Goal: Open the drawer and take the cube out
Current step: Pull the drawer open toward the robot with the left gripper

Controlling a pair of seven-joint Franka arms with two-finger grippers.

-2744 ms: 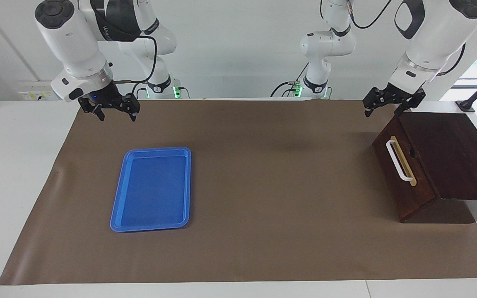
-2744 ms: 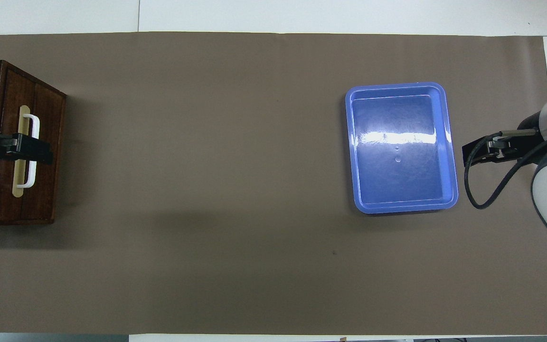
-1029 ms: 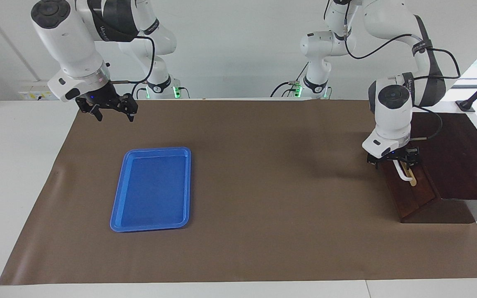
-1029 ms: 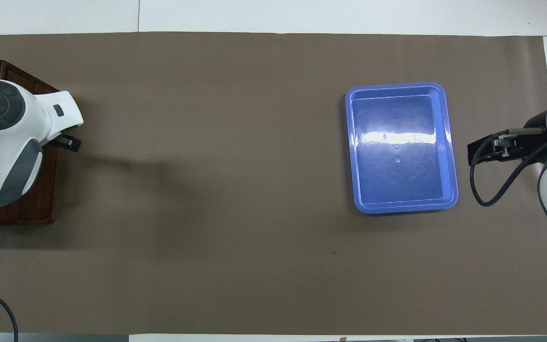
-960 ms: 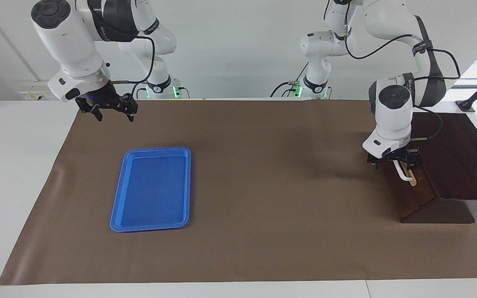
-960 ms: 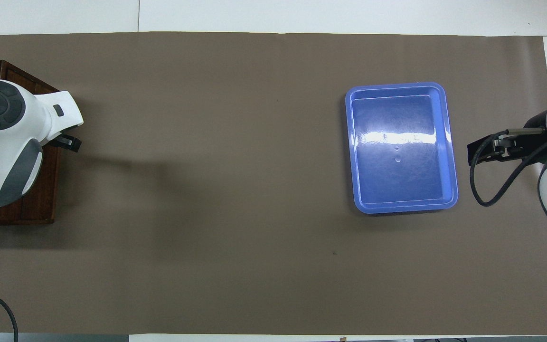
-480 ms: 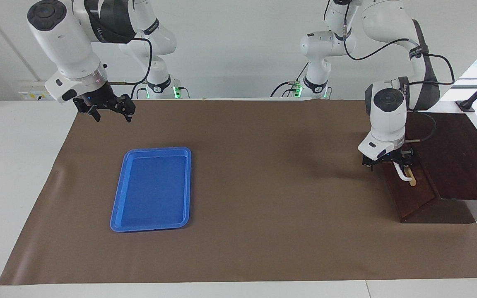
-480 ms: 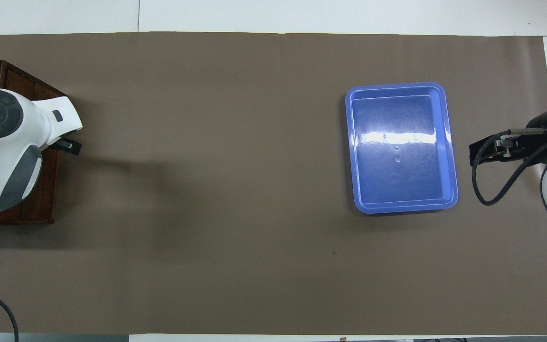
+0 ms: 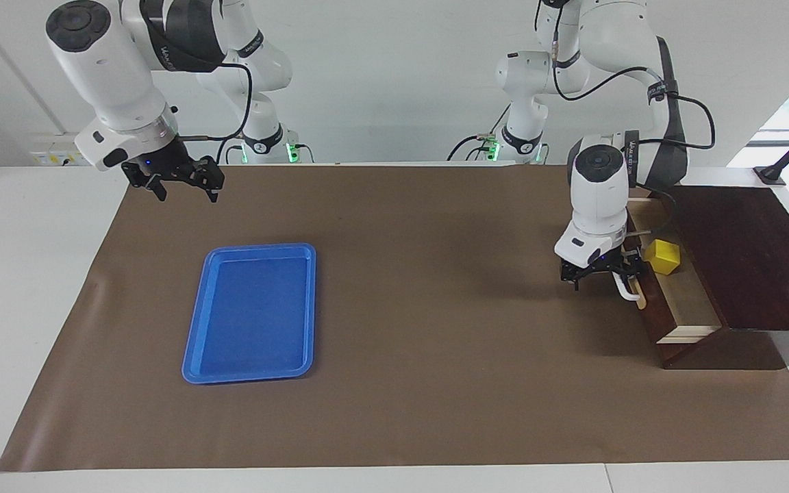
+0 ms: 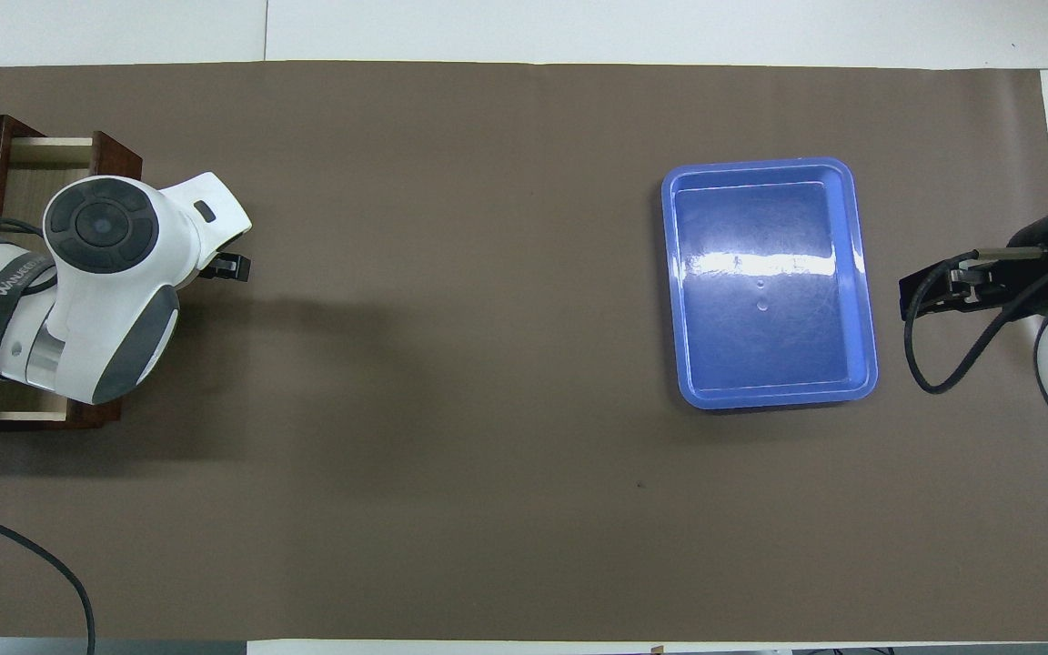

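Left gripper (image 9: 601, 272), open at handle (image 9: 626, 287), has pulled drawer (image 9: 683, 306) open w/ cube (image 9: 662, 257) exposed; right gripper (image 9: 177, 179) waits, fingers apart.

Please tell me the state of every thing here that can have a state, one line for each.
drawer: pulled partly open, pale inside showing.
yellow cube: lying in the drawer, not held.
left hand: at the drawer's white handle, open, not gripping it.
right hand: open, waiting in the air.
blue tray: empty, flat on the mat.
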